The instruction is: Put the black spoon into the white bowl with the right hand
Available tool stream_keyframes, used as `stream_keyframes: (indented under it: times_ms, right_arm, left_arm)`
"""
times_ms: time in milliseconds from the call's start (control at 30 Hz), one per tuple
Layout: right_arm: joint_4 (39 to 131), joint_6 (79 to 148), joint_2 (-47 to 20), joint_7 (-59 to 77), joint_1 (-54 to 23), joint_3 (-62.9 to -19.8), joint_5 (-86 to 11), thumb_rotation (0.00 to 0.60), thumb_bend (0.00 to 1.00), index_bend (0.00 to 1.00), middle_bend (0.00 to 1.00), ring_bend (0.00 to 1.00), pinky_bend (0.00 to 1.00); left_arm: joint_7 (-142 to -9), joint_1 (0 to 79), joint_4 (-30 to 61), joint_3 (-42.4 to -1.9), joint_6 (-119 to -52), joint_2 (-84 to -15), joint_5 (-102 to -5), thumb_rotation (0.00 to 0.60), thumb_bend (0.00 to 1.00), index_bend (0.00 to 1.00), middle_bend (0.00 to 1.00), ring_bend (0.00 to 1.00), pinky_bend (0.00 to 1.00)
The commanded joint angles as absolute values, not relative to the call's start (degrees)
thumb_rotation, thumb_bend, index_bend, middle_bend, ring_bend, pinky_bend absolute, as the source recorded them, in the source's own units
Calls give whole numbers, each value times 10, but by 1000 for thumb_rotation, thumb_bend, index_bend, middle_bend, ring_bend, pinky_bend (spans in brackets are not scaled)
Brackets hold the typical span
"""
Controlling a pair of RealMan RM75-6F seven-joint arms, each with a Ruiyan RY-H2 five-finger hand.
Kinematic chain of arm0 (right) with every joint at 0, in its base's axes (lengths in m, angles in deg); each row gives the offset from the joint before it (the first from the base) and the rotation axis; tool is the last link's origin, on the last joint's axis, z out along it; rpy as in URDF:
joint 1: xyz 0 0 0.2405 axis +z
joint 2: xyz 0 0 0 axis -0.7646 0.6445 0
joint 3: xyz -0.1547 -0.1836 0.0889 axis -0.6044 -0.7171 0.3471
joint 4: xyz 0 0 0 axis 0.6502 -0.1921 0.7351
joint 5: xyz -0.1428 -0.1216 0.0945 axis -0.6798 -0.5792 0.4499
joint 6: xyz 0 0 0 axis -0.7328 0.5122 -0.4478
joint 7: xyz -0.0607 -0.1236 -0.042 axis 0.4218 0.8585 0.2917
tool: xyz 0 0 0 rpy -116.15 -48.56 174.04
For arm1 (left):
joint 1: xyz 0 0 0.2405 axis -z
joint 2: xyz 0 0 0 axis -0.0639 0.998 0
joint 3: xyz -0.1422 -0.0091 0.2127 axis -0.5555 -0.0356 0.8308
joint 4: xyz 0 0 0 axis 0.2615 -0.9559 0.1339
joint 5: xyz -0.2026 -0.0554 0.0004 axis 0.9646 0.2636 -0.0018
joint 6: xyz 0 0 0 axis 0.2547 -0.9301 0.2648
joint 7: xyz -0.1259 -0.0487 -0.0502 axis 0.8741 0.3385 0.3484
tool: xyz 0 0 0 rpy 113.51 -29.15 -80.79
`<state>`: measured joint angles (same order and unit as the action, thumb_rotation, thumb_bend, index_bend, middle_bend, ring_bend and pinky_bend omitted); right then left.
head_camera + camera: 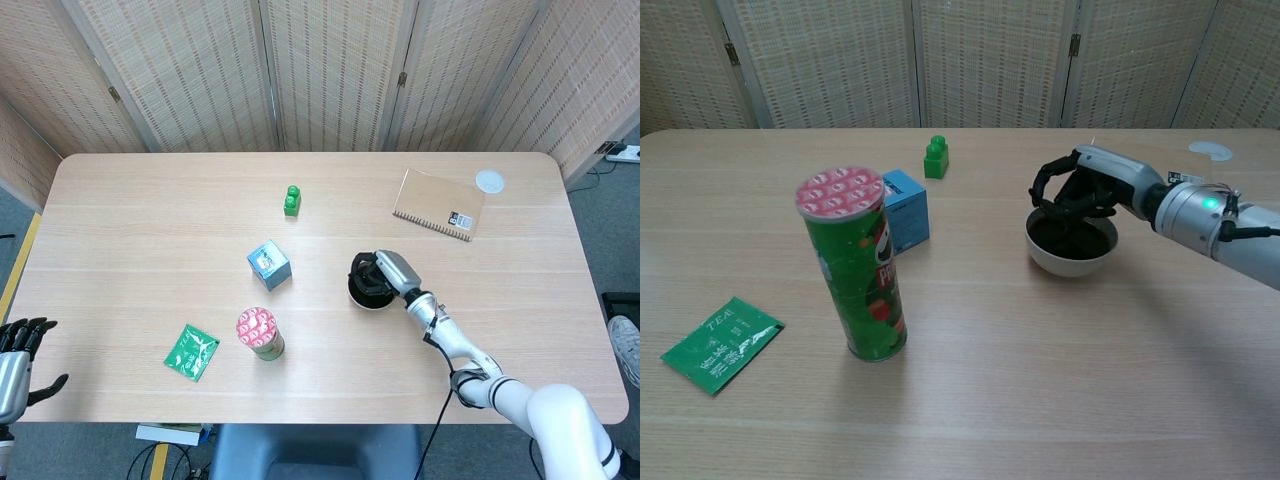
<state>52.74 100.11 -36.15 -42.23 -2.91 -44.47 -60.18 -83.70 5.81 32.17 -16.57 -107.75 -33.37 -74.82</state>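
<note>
The white bowl (pixel 1070 262) stands right of the table's middle, and its inside looks black. My right hand (pixel 1082 190) hovers over the bowl's far rim with its dark fingers curled down toward the inside. The black spoon cannot be told apart from the dark fingers and the dark inside of the bowl. From the head camera the right hand (pixel 386 270) covers the upper right part of the bowl (pixel 362 295). My left hand (pixel 17 352) hangs off the table's near left corner, fingers apart, holding nothing.
A green chips can with a red lid (pixel 854 268) stands near the front left. A blue box (pixel 907 208) and a green brick (pixel 935 158) lie behind it. A green tea packet (pixel 718 343) lies front left. A notebook (pixel 438 204) and a small white lid (pixel 489 181) sit at the back right.
</note>
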Motion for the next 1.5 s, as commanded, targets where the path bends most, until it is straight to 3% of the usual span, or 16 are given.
stream_keyframes:
  times_ms: [33,567,800,1100,1500]
  right_arm:
    - [521,1001,-370,-431,-22,-447,-609,600,470,736,1000,1000,1000]
    - [570,1057,-328,-449,-59,-501,-648,600,476,742,1000,1000,1000]
    - [547,1041,-322,-443,-58,-491,-631,600,479,742,1000,1000,1000]
    - [491,1013,-363,-452,-23,-469,-621,600,482,743,1000,1000,1000]
    - [514,1056,-359,-485,-34,-500,-655,600,482,743,1000,1000,1000]
  left_arm:
    - [-837,57,322,-166,-1078,-333,-748,600,203,234,212,154,163]
    - [-840,58,324,-164,-1078,-334,-752,600,203,235,212,154,163]
    - [-843,60,326,-165,-1076,-335,-751,600,203,235,212,154,163]
    - [-851,61,330,-167,-1074,-333,-746,600,202,235,212,154,163]
    - [-855,61,335,-166,-1075,-331,-747,600,203,235,212,154,163]
